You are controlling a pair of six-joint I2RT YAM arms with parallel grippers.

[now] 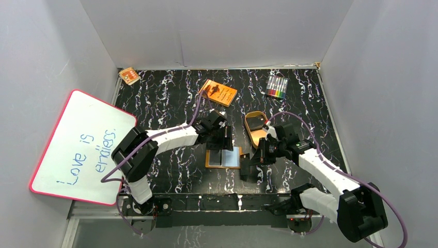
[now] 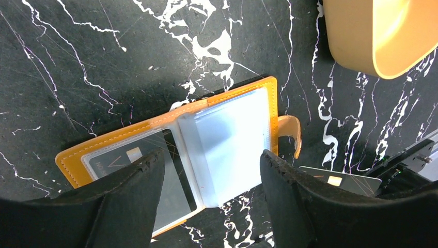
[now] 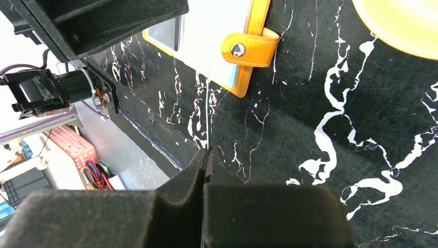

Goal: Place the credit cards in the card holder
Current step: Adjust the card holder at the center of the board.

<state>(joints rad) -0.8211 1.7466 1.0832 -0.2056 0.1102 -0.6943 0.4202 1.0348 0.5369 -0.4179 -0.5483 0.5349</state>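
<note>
The card holder [image 1: 223, 157] lies open on the black marbled table, orange outside with pale blue-grey pockets. In the left wrist view [image 2: 227, 139] one black credit card [image 2: 129, 157] sits in its left clear pocket. My left gripper [image 2: 209, 168] is open and empty, its jaws just above the holder's far edge. My right gripper [image 3: 206, 155] is shut on a second credit card [image 3: 207, 103], seen edge-on, just right of the holder's snap tab [image 3: 248, 47]. That card also shows in the left wrist view [image 2: 338, 180].
A tan oval tray [image 1: 255, 126] stands just behind the right gripper. An orange book [image 1: 219, 93] and a pack of markers [image 1: 277, 87] lie at the back. A whiteboard [image 1: 82, 144] leans at the left. A small orange item [image 1: 129, 76] sits in the far left corner.
</note>
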